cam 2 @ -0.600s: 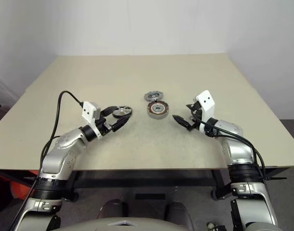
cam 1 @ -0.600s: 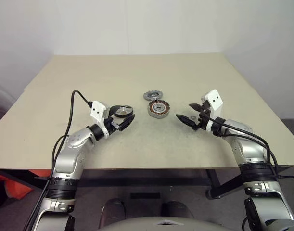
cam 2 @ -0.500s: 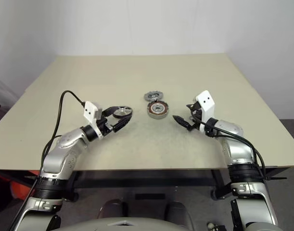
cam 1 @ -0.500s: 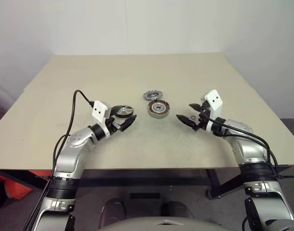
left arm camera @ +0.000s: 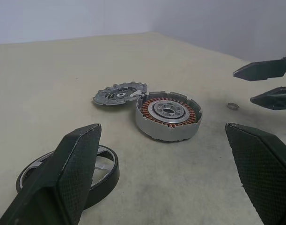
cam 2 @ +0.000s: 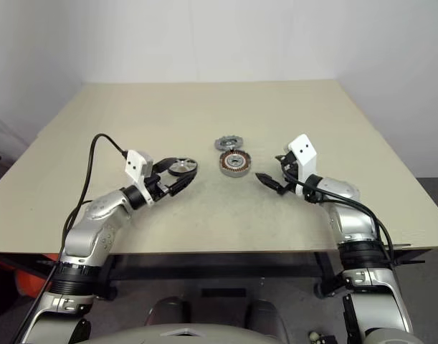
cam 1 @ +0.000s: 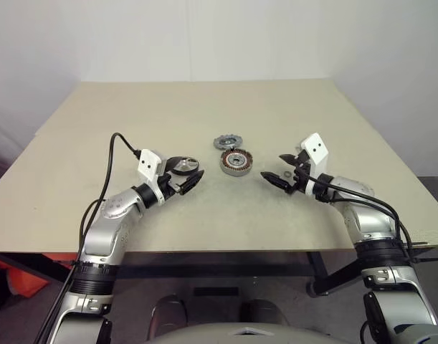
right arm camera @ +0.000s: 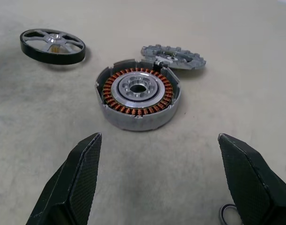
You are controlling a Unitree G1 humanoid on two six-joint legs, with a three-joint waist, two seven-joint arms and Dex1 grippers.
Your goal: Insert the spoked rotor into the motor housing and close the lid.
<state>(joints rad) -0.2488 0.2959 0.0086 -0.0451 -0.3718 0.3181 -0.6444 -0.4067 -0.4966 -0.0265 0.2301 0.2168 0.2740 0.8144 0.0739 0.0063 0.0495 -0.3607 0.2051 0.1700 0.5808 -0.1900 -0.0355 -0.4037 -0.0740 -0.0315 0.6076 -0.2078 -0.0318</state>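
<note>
A: From the head views, what's different from half a second ago?

B: Little. The right gripper (cam 1: 278, 167) has edged a touch toward the motor housing (cam 1: 235, 162); the left gripper (cam 1: 184, 170) sits about where it was, beside the spoked rotor (cam 1: 181, 165). The parts on the table (cam 1: 204, 115) haven't budged: the housing lies at the middle, the toothed lid (cam 1: 224, 141) just behind it, the rotor to its left, and a small washer (cam 1: 286, 174) near the right fingers.

A: And the left wrist view?

B: The left fingers (left arm camera: 72, 173) are spread wide with nothing between them. The rotor (left arm camera: 68, 176) lies flat, partly behind one finger, apparently not gripped. The housing (left arm camera: 168, 115) is beyond, copper windings up, the lid (left arm camera: 118, 93) leaning on its rim. The other gripper's tips (left arm camera: 269, 84) show at the edge.

A: Right wrist view?

B: The right fingers (right arm camera: 72, 180) are also spread and empty, framing the housing (right arm camera: 138, 98). The rotor (right arm camera: 52, 46) is well apart from it; the lid (right arm camera: 173, 55) touches its far edge.

A: Meaning?

B: Nothing is grasped yet. I'd judge this the approach: the left lining up on the rotor, the right closing in to steady the housing.
</note>
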